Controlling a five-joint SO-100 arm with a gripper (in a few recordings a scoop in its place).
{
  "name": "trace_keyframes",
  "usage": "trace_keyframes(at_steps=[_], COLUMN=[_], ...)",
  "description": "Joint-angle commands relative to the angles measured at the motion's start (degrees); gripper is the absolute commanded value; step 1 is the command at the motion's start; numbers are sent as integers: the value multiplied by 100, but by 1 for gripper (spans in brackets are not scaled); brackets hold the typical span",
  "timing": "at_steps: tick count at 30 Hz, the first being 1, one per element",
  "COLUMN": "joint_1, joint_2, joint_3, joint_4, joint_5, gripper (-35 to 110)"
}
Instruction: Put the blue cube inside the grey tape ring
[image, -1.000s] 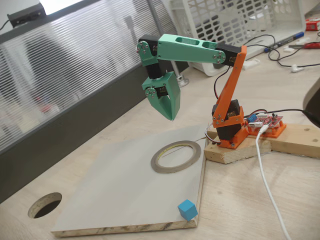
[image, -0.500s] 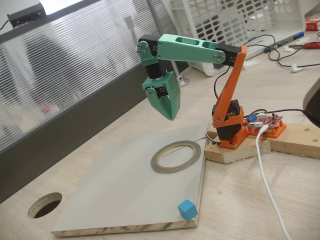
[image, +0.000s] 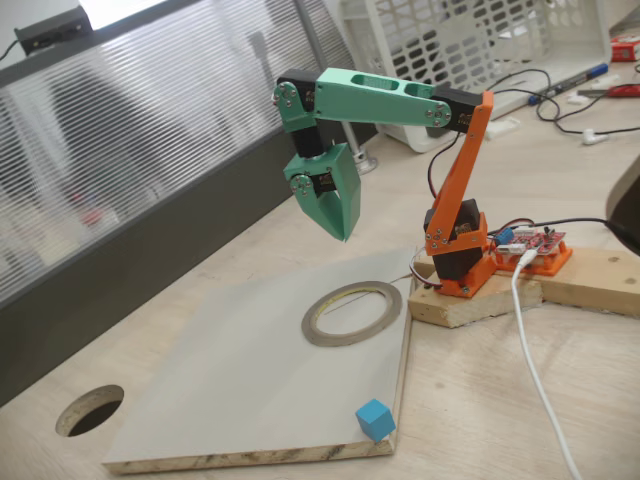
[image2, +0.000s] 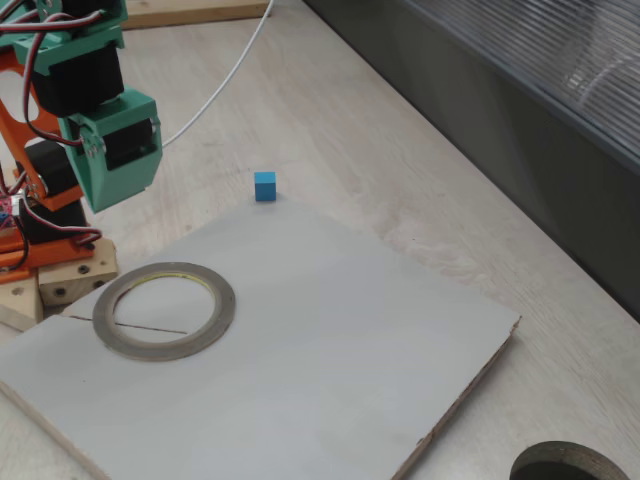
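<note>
One blue cube (image: 375, 419) sits at the very corner of the grey board (image: 230, 385), well apart from the tape ring (image: 352, 313), with bare board between them. Above the ring hangs the end effector (image: 343, 235), fingers pressed together to a point. Nothing has moved since the earlier frames.

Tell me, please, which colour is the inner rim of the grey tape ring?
Yellowish. The inner rim of the grey tape ring shows best in a fixed view, along its far edge.
</note>
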Motion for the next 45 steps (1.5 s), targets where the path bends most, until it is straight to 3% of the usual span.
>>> trace_keyframes(at_steps=[1, 37, 45], joint_1=[26, -53, -2285], joint_2=[53, 53, 53], joint_3=[0, 0, 0], joint_4=[141, 141, 141], joint_5=[79, 62, 53], gripper=[0, 0, 0])
